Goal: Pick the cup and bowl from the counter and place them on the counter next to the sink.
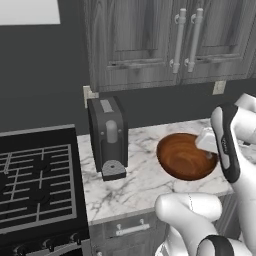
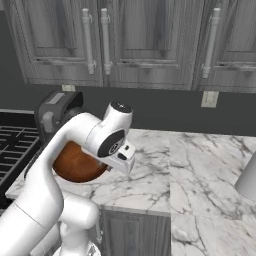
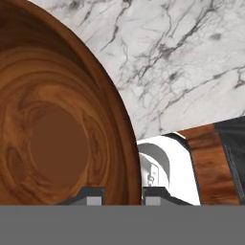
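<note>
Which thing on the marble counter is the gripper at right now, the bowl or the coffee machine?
The reddish-brown wooden bowl. The gripper straddles its rim, one fingertip inside, one outside. The dark coffee machine stands apart, near the stove.

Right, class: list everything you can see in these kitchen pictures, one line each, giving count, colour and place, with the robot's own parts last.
Wide reddish-brown glossy wooden bowl: one, on the counter right of the coffee machine.
White grey-veined marble counter: one, beside the stove.
Dark grey coffee machine: one, at the back of the counter.
Black grated stove: one, left.
Dark grey wood wall cabinets: a row above, with silver handles.
Grey rounded object: one, far right, cut off.
Pincer: one, dark tips straddling the bowl's rim.
</note>
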Motion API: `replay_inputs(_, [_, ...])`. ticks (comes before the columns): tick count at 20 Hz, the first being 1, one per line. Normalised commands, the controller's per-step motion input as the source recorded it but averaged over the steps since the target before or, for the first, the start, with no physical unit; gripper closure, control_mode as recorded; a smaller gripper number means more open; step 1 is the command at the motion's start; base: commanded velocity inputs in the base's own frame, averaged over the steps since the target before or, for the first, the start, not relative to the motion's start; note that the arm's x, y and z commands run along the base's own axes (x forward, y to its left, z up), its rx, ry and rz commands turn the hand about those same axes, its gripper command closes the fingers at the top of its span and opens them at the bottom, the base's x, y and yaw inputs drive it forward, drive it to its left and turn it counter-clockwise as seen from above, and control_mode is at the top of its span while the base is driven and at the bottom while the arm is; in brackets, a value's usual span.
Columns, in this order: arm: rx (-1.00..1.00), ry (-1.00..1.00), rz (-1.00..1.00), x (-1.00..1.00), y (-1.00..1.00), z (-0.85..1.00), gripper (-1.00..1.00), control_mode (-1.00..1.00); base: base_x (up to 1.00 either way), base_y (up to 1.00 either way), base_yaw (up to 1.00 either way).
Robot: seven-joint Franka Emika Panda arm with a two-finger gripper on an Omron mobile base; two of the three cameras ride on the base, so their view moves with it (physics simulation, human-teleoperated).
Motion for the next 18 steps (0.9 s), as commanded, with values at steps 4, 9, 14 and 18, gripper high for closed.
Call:
replay_inputs(4, [-0.07,0.06,0.00,-0.15,0.18,0.23,1.00,-1.00,0.00,0.00,0.00])
replay_inputs(9, [-0.03,0.04,0.00,0.00,0.09,0.03,1.00,-1.00,0.00,0.00,0.00])
replay_inputs(14, [0.00,0.00,0.00,0.00,0.00,0.00,1.00,-1.00,0.00,0.00,0.00])
replay_inputs(18, [0.00,0.00,0.00,0.00,0.00,0.00,1.00,-1.00,0.00,0.00,0.00])
